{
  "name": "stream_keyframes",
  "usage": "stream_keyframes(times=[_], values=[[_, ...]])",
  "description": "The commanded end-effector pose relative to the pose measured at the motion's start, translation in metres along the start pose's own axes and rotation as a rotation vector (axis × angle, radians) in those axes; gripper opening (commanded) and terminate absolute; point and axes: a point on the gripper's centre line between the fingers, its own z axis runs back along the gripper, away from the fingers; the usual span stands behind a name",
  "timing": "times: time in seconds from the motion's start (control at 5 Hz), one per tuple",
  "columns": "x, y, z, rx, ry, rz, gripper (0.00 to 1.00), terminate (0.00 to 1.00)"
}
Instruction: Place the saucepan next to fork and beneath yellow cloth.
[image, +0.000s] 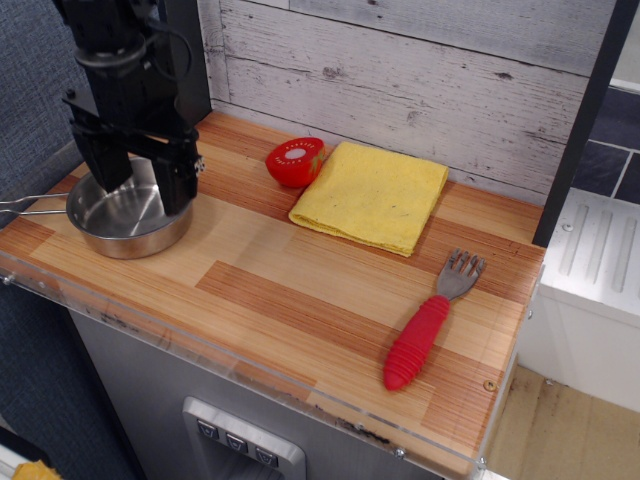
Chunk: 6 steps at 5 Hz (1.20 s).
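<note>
At the left end of the tabletop (300, 290) we see the saucepan (125, 222), its wire handle pointing left off the edge. Our fingers (140, 182) hang spread apart over the pan, gripping nothing. The yellow cloth (372, 193) lies near the back wall beside a small red round object (293, 162); the fork (425, 325) lies well apart, toward the right.
</note>
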Motion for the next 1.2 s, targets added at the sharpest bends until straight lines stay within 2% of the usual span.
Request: stream_keyframes(times=[0.0,0.2,0.4,0.6,1.0], values=[[0.006,0.001,-0.04,0.011,0.032,-0.003,1.0,0.0],[0.008,-0.003,-0.055,-0.001,0.06,-0.003,1.0,0.0],[0.007,-0.006,-0.062,-0.046,0.061,-0.016,0.0,0.0],[0.007,-0.003,-0.058,-0.045,0.073,-0.003,0.0,0.0],[0.005,0.004,-0.039,-0.069,0.051,-0.039,0.0,0.0]])
